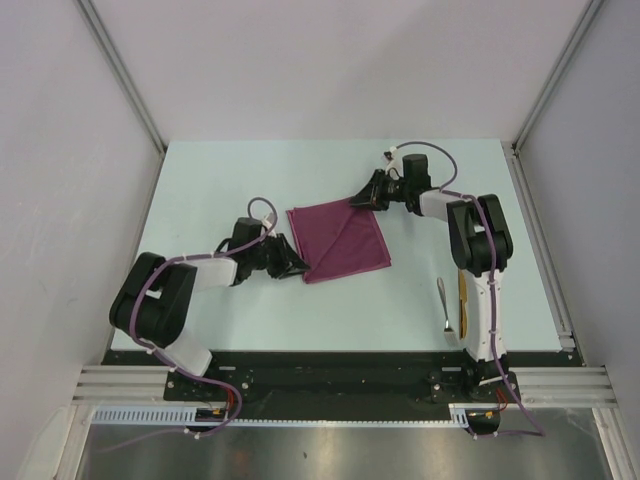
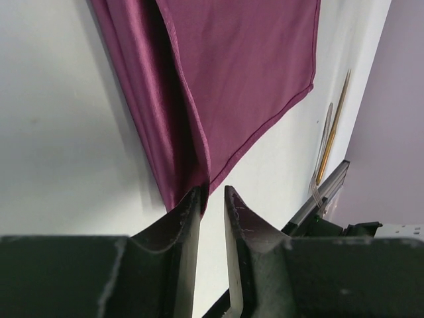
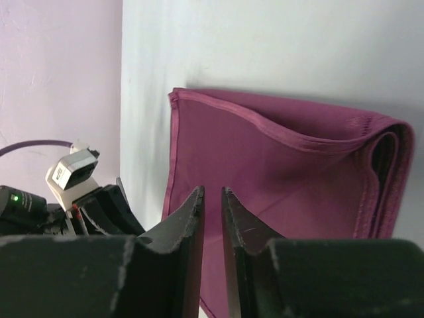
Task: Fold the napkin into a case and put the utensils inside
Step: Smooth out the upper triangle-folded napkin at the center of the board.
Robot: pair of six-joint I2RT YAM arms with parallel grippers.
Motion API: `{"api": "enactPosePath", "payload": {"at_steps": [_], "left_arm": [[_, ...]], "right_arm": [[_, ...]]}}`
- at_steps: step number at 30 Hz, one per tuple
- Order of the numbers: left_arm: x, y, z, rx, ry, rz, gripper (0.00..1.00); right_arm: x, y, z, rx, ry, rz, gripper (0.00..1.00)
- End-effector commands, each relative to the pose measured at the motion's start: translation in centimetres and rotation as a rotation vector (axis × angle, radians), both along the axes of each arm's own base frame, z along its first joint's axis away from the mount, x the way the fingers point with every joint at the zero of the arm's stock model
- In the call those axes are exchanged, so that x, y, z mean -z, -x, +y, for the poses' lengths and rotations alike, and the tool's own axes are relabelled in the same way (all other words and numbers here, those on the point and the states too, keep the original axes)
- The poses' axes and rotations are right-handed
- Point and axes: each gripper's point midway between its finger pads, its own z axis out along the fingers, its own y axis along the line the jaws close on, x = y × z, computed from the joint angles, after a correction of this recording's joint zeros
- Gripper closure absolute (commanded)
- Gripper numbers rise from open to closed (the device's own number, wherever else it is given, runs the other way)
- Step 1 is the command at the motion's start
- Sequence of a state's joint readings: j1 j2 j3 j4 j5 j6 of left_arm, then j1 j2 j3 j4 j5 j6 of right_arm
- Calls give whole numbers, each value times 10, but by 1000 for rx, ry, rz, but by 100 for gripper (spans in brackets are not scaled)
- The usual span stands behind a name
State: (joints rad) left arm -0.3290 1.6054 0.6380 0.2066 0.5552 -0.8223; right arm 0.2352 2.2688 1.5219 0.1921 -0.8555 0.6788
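Plum-magenta cloth, one folded napkin (image 1: 338, 243), lies in the middle of the table (image 1: 250, 320). Two utensils, a silver spoon (image 1: 443, 303) and a golden piece (image 1: 461, 295), lie at its 4 o'clock. The left gripper (image 2: 212, 193) at its 7 o'clock corner and the right gripper (image 3: 212, 192) at 1 o'clock each show a narrow slit. Whether either pinches cloth, I cannot tell.

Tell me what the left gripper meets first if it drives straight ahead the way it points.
The napkin: its folded corner lies right at the tips of the left gripper, so the cloth comes first. How high the tips sit above the table is unclear.
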Motion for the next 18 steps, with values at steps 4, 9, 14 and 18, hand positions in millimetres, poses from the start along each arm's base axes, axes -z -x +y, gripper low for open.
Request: {"api": "enactPosePath", "payload": {"at_steps": [4, 9, 14, 18], "left_arm": [[2, 19, -7, 21, 30, 5, 77], [4, 25, -3, 18, 18, 8, 78], [11, 23, -4, 13, 12, 26, 76], [7, 18, -3, 6, 2, 3, 70]], "right_arm": [[-1, -21, -1, 18, -46, -41, 82], [4, -28, -3, 30, -50, -37, 83], [9, -37, -1, 33, -59, -44, 83], [12, -46, 2, 32, -78, -46, 84]]}}
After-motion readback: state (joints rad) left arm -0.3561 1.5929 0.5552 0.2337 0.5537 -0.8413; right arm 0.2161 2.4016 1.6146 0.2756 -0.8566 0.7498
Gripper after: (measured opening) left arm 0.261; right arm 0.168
